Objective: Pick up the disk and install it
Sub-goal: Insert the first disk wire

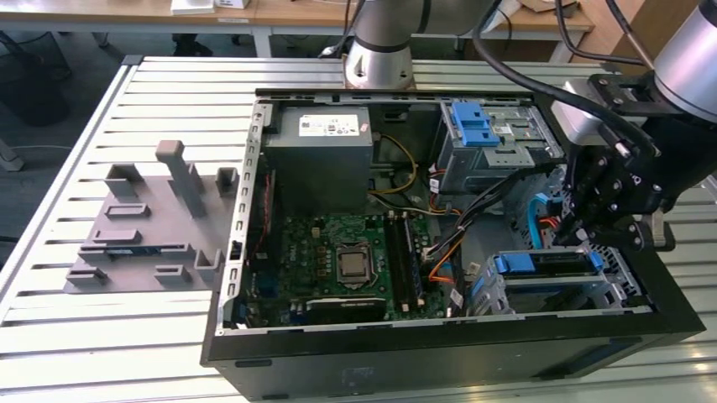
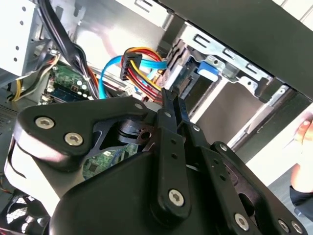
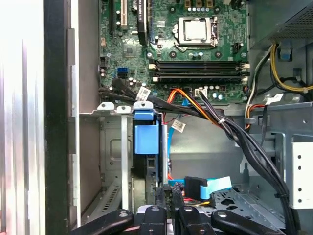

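The disk (image 1: 546,264), a drive in a blue plastic carrier, sits in the metal drive cage (image 1: 627,285) at the case's corner on the exterior view's right. In the first wrist view its blue carrier end (image 3: 146,137) stands up in the cage slot, with the dark drive body below it. My gripper (image 1: 576,237) hangs just over the cage, beside the disk. Its thin black fingers (image 2: 169,105) are shut together with nothing between them. In the first wrist view the gripper (image 3: 169,194) sits close to the blue data cable (image 3: 215,185).
The open computer case (image 1: 448,353) lies on a slatted metal table (image 1: 134,336). Inside are the motherboard (image 1: 348,252), a grey power supply (image 1: 325,147), a second cage with a blue latch (image 1: 476,126) and loose cable bundles (image 3: 230,127). A grey fixture (image 1: 151,222) lies on the exterior view's left.
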`<state>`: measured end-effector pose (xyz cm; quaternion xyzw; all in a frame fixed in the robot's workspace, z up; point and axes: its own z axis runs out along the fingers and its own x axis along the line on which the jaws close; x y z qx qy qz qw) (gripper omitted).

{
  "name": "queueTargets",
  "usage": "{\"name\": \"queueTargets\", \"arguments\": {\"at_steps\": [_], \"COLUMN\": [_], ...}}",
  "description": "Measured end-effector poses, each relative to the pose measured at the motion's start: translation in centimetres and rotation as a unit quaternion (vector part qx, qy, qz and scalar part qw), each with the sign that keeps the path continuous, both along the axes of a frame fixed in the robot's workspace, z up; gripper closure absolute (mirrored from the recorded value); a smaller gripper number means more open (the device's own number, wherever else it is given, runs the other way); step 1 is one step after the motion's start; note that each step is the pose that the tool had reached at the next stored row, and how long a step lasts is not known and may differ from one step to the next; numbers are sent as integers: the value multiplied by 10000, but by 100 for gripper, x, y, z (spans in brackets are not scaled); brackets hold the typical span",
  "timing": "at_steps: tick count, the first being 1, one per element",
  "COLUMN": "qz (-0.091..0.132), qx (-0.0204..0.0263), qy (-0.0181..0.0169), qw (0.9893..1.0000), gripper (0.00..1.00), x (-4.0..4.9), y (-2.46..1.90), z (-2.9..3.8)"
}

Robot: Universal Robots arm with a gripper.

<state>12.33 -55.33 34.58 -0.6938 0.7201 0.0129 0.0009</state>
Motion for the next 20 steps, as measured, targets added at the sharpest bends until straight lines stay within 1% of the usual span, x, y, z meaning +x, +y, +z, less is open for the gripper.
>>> {"name": "queueTargets", "arguments": {"at_steps": [2,5,9,12,17,20], "qz": [-2,-7,-14,-20,-52,-54], "qx": [-16,-16,-15,-16,-16,-17], "qy": [0,0,0,0,0,0], "qw": [10000,10000,10000,10000,10000,10000], "gripper": [84,84,84,84,84,84], "x": [0,7,92,97,97,97], "y": [-17,-24,-24,-26,-50,-50], "z": [-5,-15,-32,-51,-91,-93]}}
